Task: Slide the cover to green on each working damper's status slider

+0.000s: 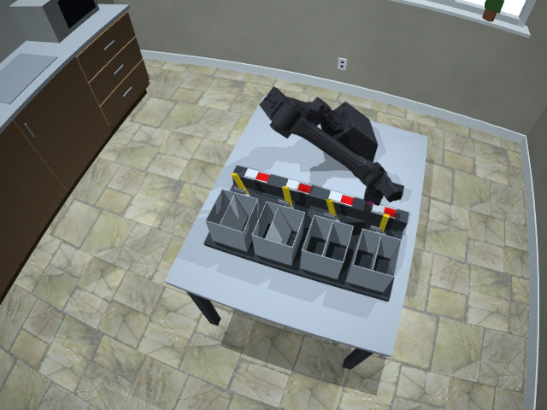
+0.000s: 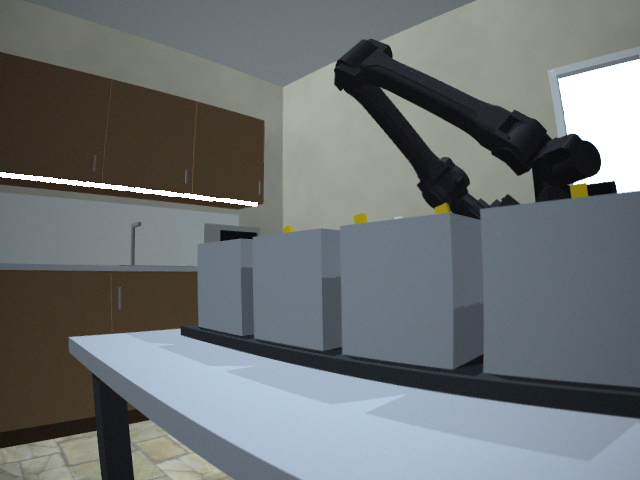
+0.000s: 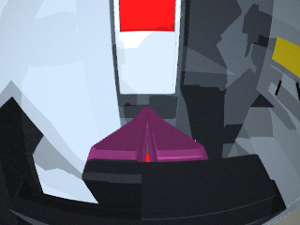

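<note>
Magenta fingers (image 1: pixel 370 203) on my gripper (image 1: pixel 370 203) (image 3: pixel 148 112) are closed together, with nothing between them. They point at the end of the rightmost slider in the top view, beside its white cover (image 3: pixel 147 63); I cannot tell whether they touch it. Beyond the cover, that slider's window shows red (image 1: pixel 390 212) (image 3: pixel 147 15). My black arm (image 1: pixel 329 143) (image 2: pixel 439 93) reaches over the bench (image 1: pixel 282 304) (image 2: pixel 206 392) from behind the slider rail (image 1: pixel 318 192). Along this rail, the other three sliders likewise show white beside red. Four grey dampers (image 1: pixel 370 278) (image 2: pixel 398 294) stand in a row, one at each slider, with yellow levers (image 1: pixel 384 222) (image 2: pixel 578 191) between them and the rail.
</note>
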{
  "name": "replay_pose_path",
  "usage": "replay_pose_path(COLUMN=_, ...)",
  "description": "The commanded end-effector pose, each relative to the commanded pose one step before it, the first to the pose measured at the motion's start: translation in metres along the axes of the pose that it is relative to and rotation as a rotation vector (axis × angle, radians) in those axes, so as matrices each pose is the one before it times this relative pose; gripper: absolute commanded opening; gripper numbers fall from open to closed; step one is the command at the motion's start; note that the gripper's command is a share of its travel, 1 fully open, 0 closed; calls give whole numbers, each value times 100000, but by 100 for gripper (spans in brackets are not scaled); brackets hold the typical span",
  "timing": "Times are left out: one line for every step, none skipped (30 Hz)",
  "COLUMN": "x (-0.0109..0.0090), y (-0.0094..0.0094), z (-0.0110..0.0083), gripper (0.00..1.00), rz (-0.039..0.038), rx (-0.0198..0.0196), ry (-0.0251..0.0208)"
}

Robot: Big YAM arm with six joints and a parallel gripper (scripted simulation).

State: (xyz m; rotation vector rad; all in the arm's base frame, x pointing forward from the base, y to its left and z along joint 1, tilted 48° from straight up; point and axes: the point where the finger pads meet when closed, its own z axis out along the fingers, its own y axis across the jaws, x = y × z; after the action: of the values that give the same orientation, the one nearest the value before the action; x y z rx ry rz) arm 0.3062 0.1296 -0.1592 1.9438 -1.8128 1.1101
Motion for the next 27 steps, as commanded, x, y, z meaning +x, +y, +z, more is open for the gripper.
replay_pose_path(x=518, y=-106, z=636, gripper=0, rz=314, rx=-946, ry=731)
replay_pose_path(x=0, y=0, z=0, gripper=0, rz=0, rx=0, ry=0)
replay_pose_path(x=0, y=0, z=0, gripper=0, rz=0, rx=0, ry=0)
replay_pose_path(x=0, y=0, z=0, gripper=0, rz=0, rx=0, ry=0)
replay_pose_path(x=0, y=0, z=0, gripper=0, rz=0, rx=0, ry=0)
replay_pose_path(x=0, y=0, z=0, gripper=0, rz=0, rx=0, ry=0)
replay_pose_path(x=0, y=0, z=0, gripper=0, rz=0, rx=0, ry=0)
replay_pose_path(x=0, y=0, z=0, gripper=0, rz=0, rx=0, ry=0)
replay_pose_path(x=0, y=0, z=0, gripper=0, rz=0, rx=0, ry=0)
replay_pose_path(x=0, y=0, z=0, gripper=0, rz=0, rx=0, ry=0)
replay_pose_path(x=0, y=0, z=0, gripper=0, rz=0, rx=0, ry=0)
replay_pose_path(x=0, y=0, z=0, gripper=0, rz=0, rx=0, ry=0)
replay_pose_path(x=0, y=0, z=0, gripper=0, rz=0, rx=0, ry=0)
replay_pose_path(x=0, y=0, z=0, gripper=0, rz=0, rx=0, ry=0)
replay_pose_path(x=0, y=0, z=0, gripper=0, rz=0, rx=0, ry=0)
replay_pose_path(x=-1, y=1, z=1, gripper=0, rz=2, rx=1, ry=-1)
replay_pose_path(x=-5, y=4, z=10, gripper=0, rz=10, rx=8, ry=-6)
replay_pose_path(x=-13, y=11, z=24, gripper=0, rz=25, rx=20, ry=-15)
replay_pose_path(x=-24, y=21, z=44, gripper=0, rz=45, rx=36, ry=-27)
replay_pose_path(x=4, y=69, z=67, gripper=0, rz=-131, rx=-80, ry=103)
replay_pose_path(x=12, y=101, z=93, gripper=0, rz=-211, rx=-130, ry=163)
replay_pose_path(x=15, y=130, z=119, gripper=0, rz=-271, rx=-170, ry=207)
replay_pose_path(x=-3, y=92, z=109, gripper=0, rz=-200, rx=-134, ry=145)
replay_pose_path(x=0, y=0, z=0, gripper=0, rz=0, rx=0, ry=0)
replay_pose_path(x=0, y=0, z=0, gripper=0, rz=0, rx=0, ry=0)
replay_pose_path(x=0, y=1, z=47, gripper=0, rz=-1, rx=-1, ry=0)
replay_pose_path(x=1, y=1, z=54, gripper=0, rz=-1, rx=-1, ry=1)
